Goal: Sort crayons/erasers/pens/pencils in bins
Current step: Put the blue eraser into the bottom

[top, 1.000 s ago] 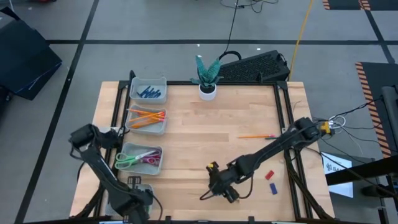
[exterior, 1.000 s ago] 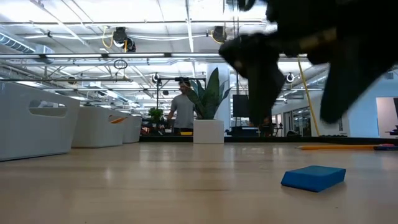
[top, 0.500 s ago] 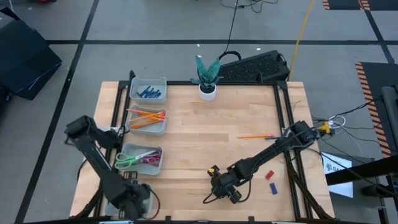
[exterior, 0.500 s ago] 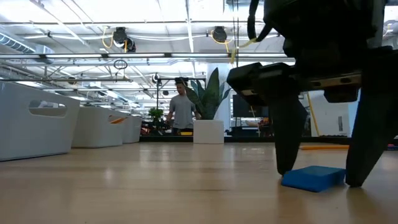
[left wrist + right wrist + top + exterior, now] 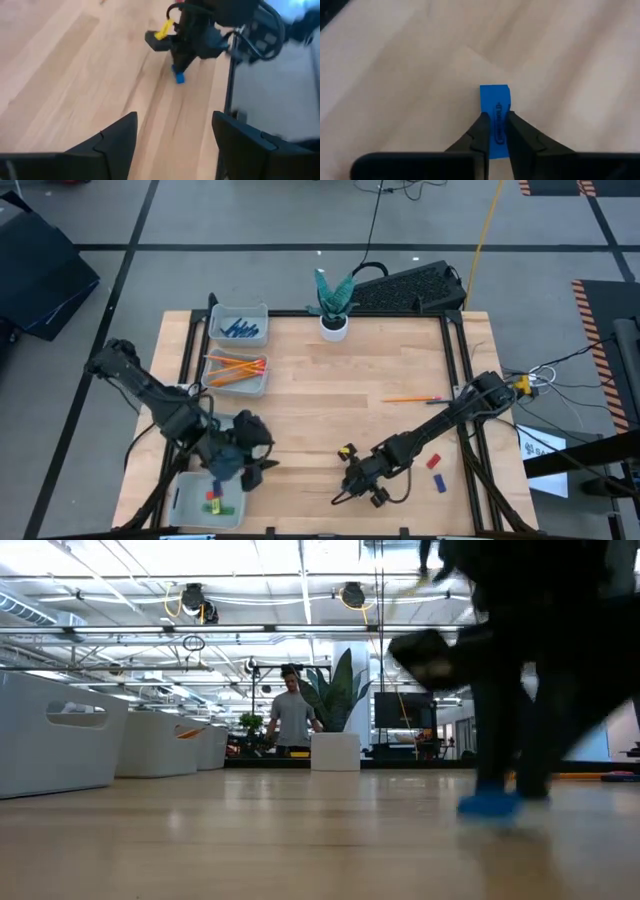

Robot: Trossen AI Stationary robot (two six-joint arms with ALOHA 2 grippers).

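**Blue eraser pinched at the table's near edge, bins far to the left**

High view: right gripper (image 5: 362,490) low on the wooden table (image 5: 340,380), near the front edge, right of centre. Four bins in a column down the left side; nearest one (image 5: 190,502) at the front-left corner, already holding green, yellow and red erasers. Left gripper (image 5: 255,465) just beside that bin, between it and the right gripper. Two loose erasers (image 5: 436,471), red and blue, farther right; one orange pencil (image 5: 410,398) beyond.

Low view: blue eraser (image 5: 488,805) just lifted off the wood, dark fingers straddling it. White plant pot (image 5: 335,751) at the far edge.

Left wrist view: own fingers spread wide, empty; right gripper and blue eraser ahead.

Right wrist view: fingers closed onto the eraser's sides; small flat block, printed oval label, long axis pointing away between the fingers.
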